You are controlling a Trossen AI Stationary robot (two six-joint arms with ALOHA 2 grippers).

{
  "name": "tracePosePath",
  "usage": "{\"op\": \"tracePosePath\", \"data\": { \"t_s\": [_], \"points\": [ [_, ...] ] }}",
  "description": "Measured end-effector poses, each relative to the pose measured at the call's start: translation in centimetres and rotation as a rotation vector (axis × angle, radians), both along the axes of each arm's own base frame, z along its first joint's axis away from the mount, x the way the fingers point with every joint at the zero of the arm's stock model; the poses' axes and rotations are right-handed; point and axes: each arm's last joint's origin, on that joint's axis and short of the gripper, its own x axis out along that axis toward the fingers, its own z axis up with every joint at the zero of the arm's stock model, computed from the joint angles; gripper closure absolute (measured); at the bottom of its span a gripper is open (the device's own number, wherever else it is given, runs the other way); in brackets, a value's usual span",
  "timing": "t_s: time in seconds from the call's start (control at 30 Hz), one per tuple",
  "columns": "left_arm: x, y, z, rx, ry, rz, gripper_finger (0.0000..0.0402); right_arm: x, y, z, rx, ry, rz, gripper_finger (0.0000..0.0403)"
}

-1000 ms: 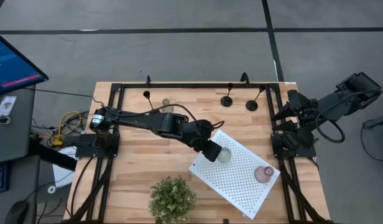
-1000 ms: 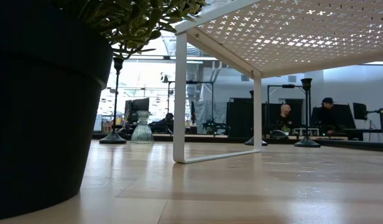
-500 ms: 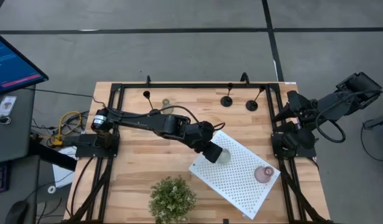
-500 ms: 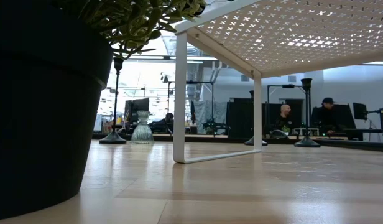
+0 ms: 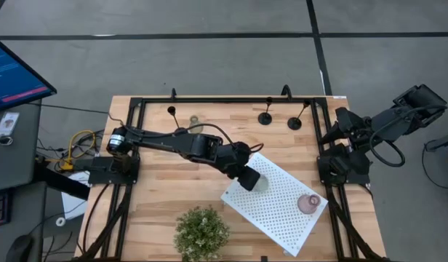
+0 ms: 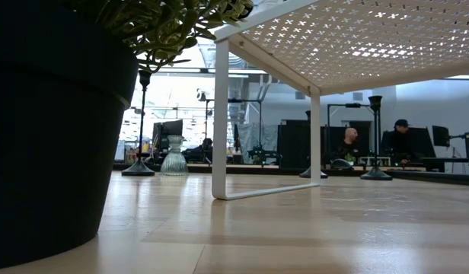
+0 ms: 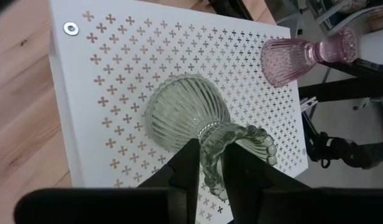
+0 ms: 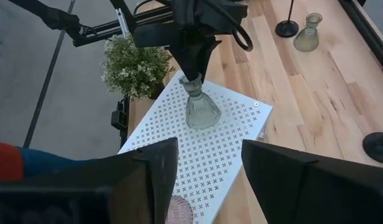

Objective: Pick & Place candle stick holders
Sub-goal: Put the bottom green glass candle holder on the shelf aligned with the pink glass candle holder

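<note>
We see the wooden table (image 5: 173,193) first, with the white perforated board (image 5: 278,207) raised on legs at its front right and the potted plant (image 5: 201,231) beside it. Our left gripper (image 7: 210,165) stands over the board's near corner, its fingers either side of the neck of the greenish holder (image 7: 188,118), which sits upright on the board; whether they pinch it or have slackened we cannot tell. The pinkish holder (image 5: 308,203) already stands at the board's far corner. We judge this the release step. Next we must lift straight off without tipping it, then fetch the beige holder (image 5: 196,120) at the back. Our right gripper (image 8: 207,168) waits apart at the table's right edge.
</note>
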Motion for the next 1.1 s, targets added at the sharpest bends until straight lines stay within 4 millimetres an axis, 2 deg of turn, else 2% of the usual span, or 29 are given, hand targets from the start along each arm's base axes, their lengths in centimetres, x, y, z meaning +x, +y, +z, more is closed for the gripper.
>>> {"op": "tracePosePath", "data": {
  "t_s": [0.3, 0.77, 0.87, 0.93, 1.1],
  "points": [
    [0.1, -0.1, 0.1, 0.015, -0.018, -0.032, 0.0329, 0.0, 0.0, 0.0, 0.010, 0.007, 0.013, 0.0230],
    [0.3, -0.1, 0.9, -0.034, -0.081, -0.084, 0.0222, 0.0, 0.0, 0.0, -0.008, 0.004, 0.027, 0.0207],
    [-0.7, 0.2, 2.5, -0.062, -0.124, -0.098, 0.0216, 0.6, 0.3, -0.2, -0.064, 0.004, 0.017, 0.0201],
    [-1.8, 0.4, 4.2, -0.069, -0.174, -0.098, 0.0218, 1.4, 0.5, -0.5, -0.121, 0.017, 0.014, 0.0198],
    [-6.3, 1.3, 9.4, -0.022, -0.326, -0.028, 0.0253, 5.8, 1.9, -1.9, -0.244, 0.120, 0.017, 0.0199]
  ]
}}
